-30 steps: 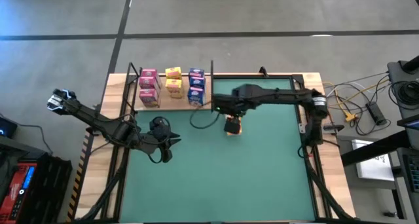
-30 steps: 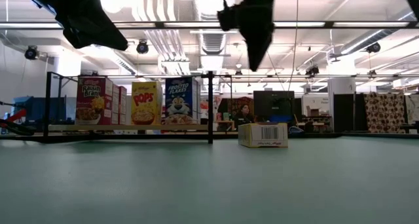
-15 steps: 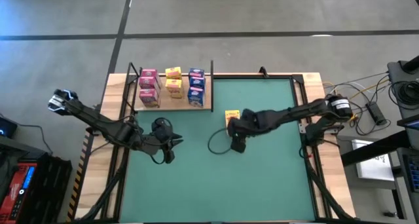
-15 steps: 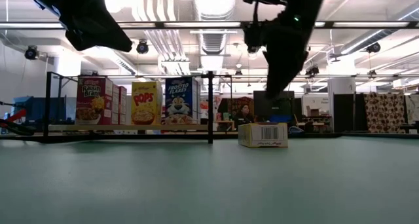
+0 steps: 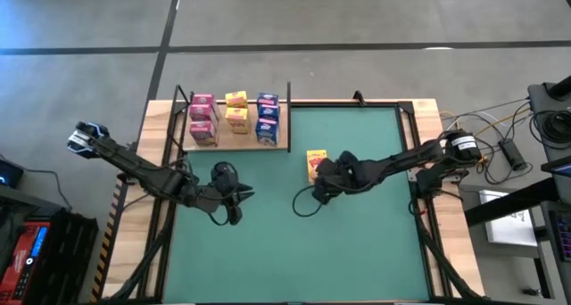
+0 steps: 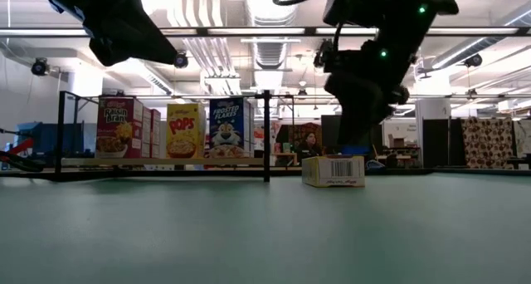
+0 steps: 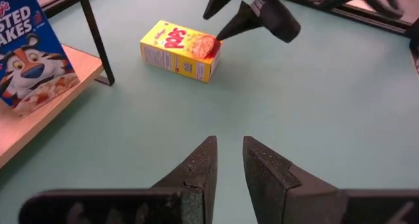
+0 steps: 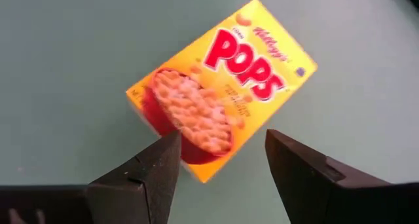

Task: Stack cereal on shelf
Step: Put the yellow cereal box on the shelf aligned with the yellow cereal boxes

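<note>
Green mat (image 5: 357, 243): right gripper (image 5: 319, 187) now nearer Pops box (image 5: 316, 161).

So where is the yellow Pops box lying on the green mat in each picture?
High view: the yellow Pops box lies mid-mat, right of the shelf.
Low view: its barcode end shows, centre-right.
Left wrist view: upper middle, flat.
Right wrist view: centre, ahead of the right gripper.
Shared landmark: the shelf's black corner post.
</note>
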Robot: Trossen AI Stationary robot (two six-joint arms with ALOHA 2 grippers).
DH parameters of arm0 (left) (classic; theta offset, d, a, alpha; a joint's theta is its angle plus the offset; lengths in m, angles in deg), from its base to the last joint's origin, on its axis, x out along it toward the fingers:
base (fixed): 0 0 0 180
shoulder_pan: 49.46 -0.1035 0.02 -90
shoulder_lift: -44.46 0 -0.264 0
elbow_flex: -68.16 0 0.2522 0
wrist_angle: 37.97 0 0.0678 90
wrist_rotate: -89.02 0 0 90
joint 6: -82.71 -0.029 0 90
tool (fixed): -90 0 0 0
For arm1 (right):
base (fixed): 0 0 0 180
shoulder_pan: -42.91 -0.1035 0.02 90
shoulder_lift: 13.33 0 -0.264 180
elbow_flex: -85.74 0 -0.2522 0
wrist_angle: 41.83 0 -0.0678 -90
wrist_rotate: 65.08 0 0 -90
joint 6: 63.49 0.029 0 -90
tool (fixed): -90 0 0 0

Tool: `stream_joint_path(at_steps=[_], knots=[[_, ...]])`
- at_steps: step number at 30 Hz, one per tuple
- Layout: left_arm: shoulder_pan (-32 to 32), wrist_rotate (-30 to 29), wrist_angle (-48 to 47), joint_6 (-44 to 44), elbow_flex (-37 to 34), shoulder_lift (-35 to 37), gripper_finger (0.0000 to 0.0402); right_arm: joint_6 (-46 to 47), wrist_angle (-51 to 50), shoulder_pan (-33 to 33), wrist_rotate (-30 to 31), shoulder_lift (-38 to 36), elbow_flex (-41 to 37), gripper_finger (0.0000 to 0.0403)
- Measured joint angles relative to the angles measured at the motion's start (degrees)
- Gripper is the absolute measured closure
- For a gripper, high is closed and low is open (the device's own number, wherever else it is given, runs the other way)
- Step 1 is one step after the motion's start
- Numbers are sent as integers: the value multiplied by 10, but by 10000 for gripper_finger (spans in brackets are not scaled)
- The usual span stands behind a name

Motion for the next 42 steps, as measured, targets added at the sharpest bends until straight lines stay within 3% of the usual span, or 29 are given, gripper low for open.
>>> stream_joint_path(at_steps=[8, 16, 27, 32, 42], knots=[[0, -1, 25, -13, 0, -12, 345, 54, 79, 0, 3, 5, -50, 206], [0, -44, 49, -16, 0, -30, 345, 64, 83, -17, -1, 4, -59, 211], [-1, -46, 147, -37, 0, -79, 341, 94, 82, -75, -25, 6, -67, 211], [-2, -46, 218, -66, 0, -117, 314, 101, 84, -81, -15, 12, -72, 211], [-13, -57, 328, -81, 0, -219, 223, 82, 104, -80, -2, 34, -72, 211]])
